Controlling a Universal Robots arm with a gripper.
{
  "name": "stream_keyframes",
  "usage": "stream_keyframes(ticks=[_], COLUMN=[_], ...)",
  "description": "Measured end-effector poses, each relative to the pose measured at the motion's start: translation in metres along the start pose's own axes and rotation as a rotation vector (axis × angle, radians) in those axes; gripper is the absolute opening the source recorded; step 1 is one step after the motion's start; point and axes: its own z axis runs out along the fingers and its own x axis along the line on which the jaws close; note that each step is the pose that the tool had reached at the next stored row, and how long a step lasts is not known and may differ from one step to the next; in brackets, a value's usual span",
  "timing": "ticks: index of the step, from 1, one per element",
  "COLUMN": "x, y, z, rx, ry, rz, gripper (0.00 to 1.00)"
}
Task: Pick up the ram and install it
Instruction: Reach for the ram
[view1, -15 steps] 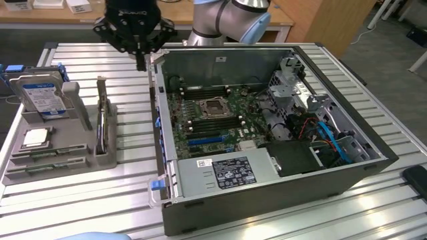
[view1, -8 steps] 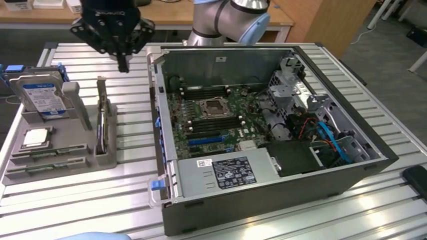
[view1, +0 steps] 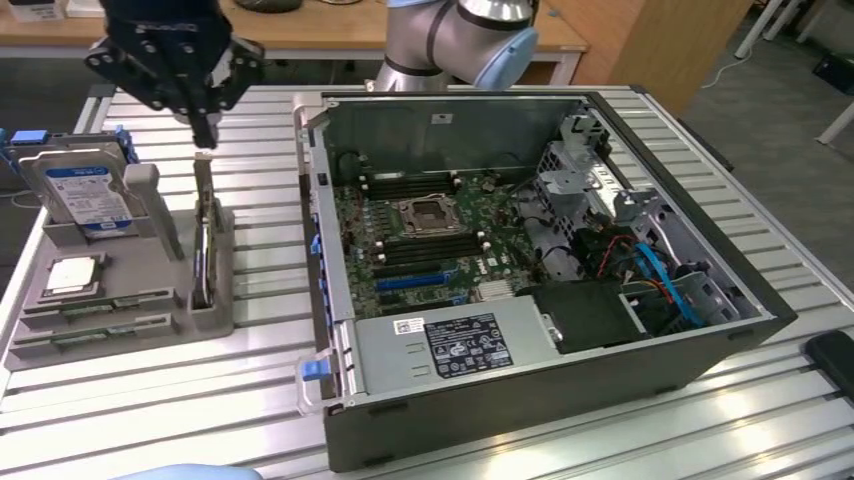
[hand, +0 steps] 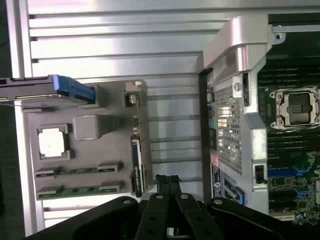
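Ram (view1: 202, 235) stands on edge in a slot of the grey fixture tray (view1: 34, 340) at the exterior view's left, beside the open computer case (view1: 534, 400), with the arm pointing the gripper (view1: 203, 140) straight down high above the table near the tray's edge, jaws pressed together and holding nothing.

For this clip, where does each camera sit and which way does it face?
Exterior view: off the arm, high up, looking down across the slatted table at the open computer case; the arm and shut gripper show.
Wrist view: on the wrist, facing down past the gripper onto the grey parts holder.
Both share the holder, hard drive, CPU chip, ram sticks and the case's CPU socket.
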Motion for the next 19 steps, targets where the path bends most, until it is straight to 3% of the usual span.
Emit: stream_keyframes(ticks=[19], x=[0.086], y=[-0.0064], z=[0.0012], rx=[-0.0001], ry=[-0.0003], rz=[0.000], gripper=[0.10])
